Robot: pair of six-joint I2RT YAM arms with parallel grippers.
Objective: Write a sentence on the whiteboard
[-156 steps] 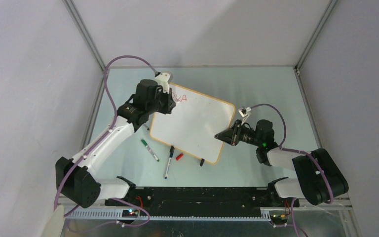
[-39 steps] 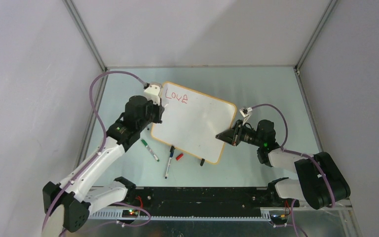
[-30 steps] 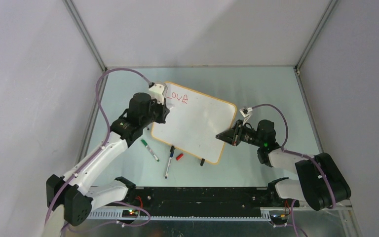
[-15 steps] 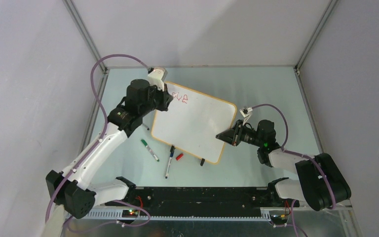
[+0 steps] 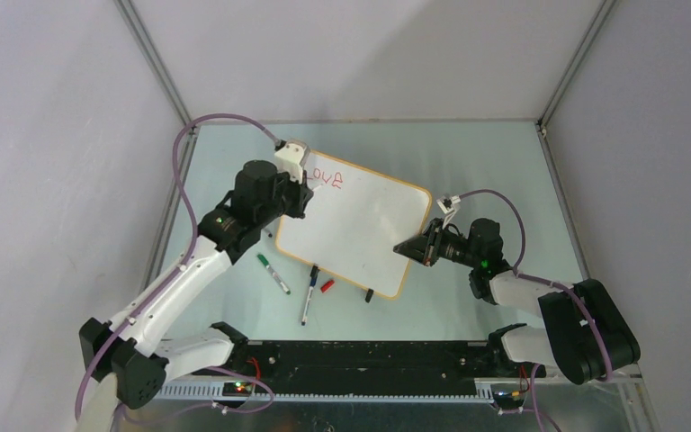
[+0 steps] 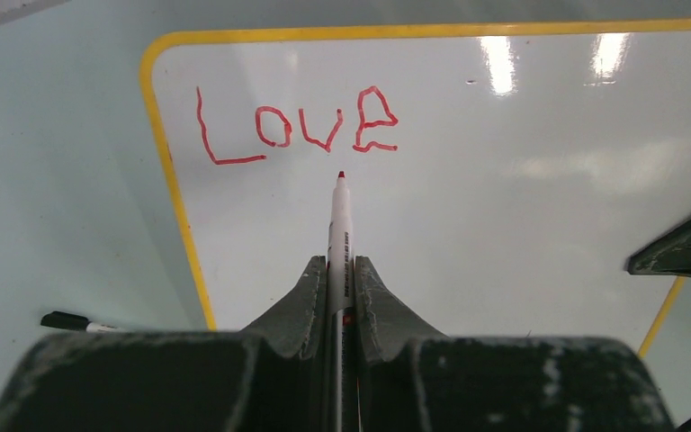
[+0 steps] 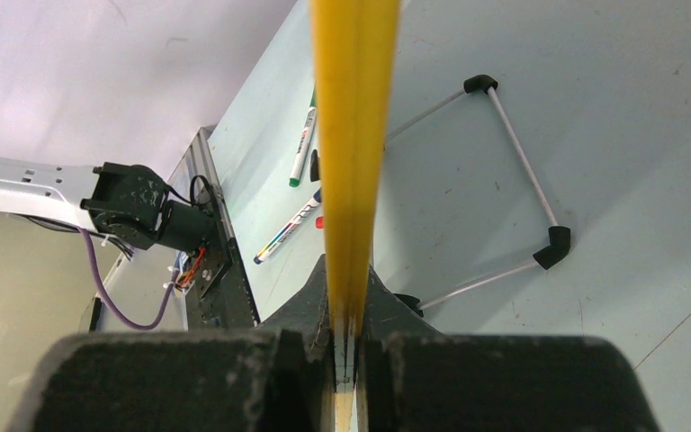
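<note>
One rectangular white whiteboard with a thin orange-tan frame (image 5: 360,229) lies askew on the pale green desk (image 5: 477,162) in the top view, between the two arms. The left gripper (image 5: 302,196) hangs over its far left corner and the right gripper (image 5: 412,247) meets its right edge.

In the left wrist view, the left gripper is pinched narrow around a slim white marker with a red tip (image 6: 338,220). The tip sits just below the red handwritten sentence (image 6: 297,126), which so far reads "Love".

In the right wrist view, the right gripper is clamped nearly closed on the thin frame edge.

The board looks light, stiff and slick, so it would likely skid under pen pressure. The rim seems the sensible place to hold it
</note>
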